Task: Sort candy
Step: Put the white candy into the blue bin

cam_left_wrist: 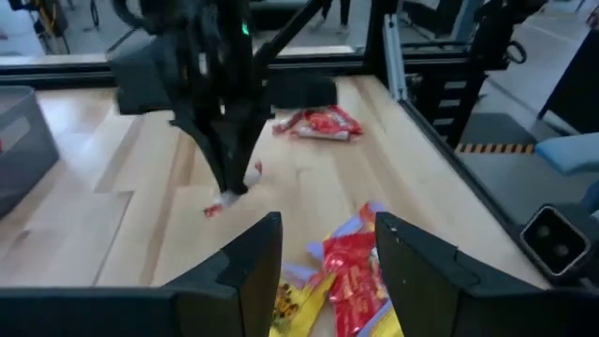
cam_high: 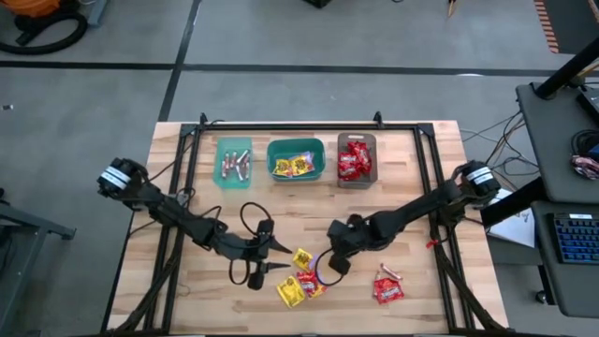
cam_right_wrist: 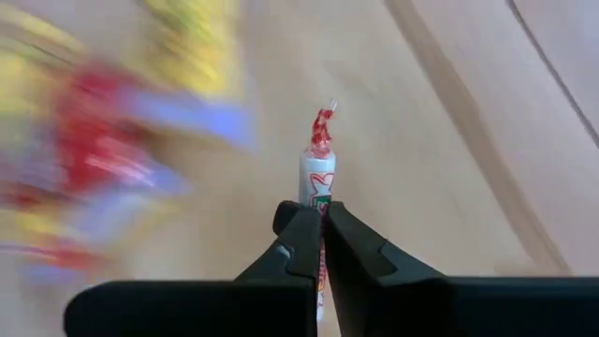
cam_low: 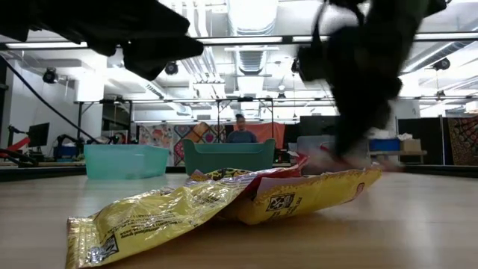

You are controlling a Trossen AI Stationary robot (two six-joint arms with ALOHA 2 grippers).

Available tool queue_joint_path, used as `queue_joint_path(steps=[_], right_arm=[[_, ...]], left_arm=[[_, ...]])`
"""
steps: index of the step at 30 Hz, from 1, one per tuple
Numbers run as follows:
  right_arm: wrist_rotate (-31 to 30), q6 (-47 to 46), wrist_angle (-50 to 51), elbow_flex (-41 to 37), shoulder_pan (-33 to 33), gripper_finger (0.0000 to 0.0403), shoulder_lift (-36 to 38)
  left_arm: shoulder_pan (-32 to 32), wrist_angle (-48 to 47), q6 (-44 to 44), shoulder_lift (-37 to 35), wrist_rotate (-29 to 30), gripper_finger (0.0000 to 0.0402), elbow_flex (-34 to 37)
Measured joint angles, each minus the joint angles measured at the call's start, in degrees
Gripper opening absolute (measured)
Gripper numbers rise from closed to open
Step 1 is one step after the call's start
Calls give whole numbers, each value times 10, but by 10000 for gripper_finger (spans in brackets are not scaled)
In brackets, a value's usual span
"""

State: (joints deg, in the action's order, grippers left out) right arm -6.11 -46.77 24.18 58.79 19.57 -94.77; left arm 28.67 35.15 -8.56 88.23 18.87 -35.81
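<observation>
- Gripping one thin stick candy [cam_right_wrist: 317, 173], the right gripper [cam_right_wrist: 321, 229] has its fingers pinched shut on the wrapped body, the twisted red end poking out ahead; it hangs just beside the loose pile [cam_high: 301, 277] near the front edge of the table [cam_high: 412, 197].
- Doing this step well likely means lifting straight up before swinging, as the hold looks slim, then carrying to the teal bin [cam_high: 233, 162] at the back left, where similar sticks lie.
- The left gripper [cam_left_wrist: 323, 253] stands with fingers partly open and empty, hovering at the pile's other side, over a red packet [cam_left_wrist: 354, 281]; keeping it still should avoid a clash.
- Yellow packets [cam_low: 224, 202] fill the low view's foreground; one more red packet lies apart toward the front right.
- Hard to make out: the right wrist view blurs the pile, and the low view shows both grippers only as dark shapes.
</observation>
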Motion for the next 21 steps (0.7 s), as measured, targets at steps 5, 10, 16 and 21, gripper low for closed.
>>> queue_joint_path(steps=[5, 10, 16, 21], right_arm=[[-1, 101, -215, -19, 0, 8, 13], [-4, 187, -411, -32, 0, 8, 9], [-11, 278, -579, -58, 0, 8, 5], [-15, 356, -738, -59, 0, 8, -32]], left_arm=[[4, 24, -5, 11, 1, 157, 0], [6, 23, -21, 11, 2, 157, 1], [7, 26, -39, 11, 17, 157, 4], [6, 116, -9, 16, 17, 157, 3]])
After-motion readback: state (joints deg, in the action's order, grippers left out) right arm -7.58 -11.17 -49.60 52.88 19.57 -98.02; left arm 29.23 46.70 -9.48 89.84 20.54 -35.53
